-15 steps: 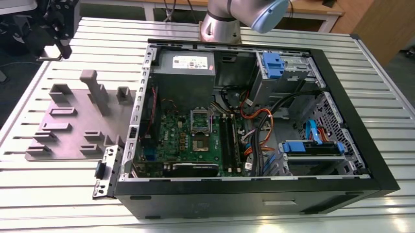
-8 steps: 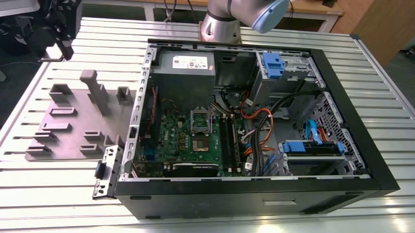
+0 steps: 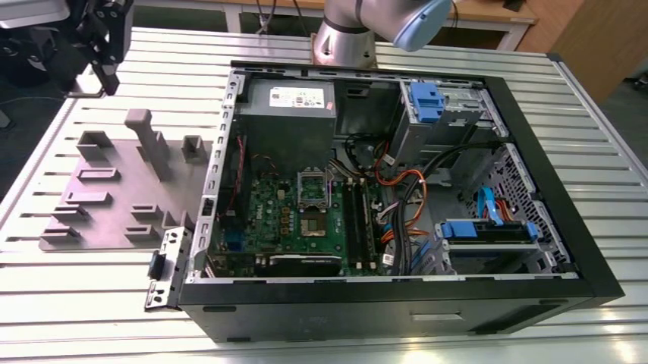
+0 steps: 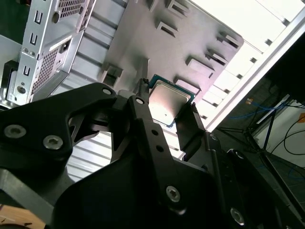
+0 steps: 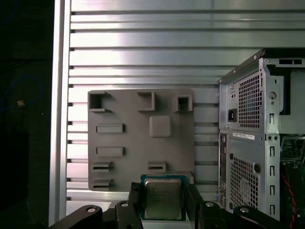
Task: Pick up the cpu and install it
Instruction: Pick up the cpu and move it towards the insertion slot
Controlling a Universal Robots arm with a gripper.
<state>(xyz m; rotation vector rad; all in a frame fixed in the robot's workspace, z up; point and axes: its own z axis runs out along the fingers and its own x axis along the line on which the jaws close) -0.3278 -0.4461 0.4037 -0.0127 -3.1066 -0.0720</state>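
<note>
The 2 jaws are pinching the cpu [image 5: 163, 198] by 2 opposite edges, 1 jaw on each side, and its silver lid is facing the first wrist view. The cpu is hanging outside the computer case [image 3: 405, 303], above the grey fixture plate [image 3: 111, 205] that is lying on the worktop [image 3: 91, 318] just beside the case. The socket [image 3: 314, 189] is sitting inside the case on the green board, so the case wall is standing between it and the cpu, well apart.
</note>
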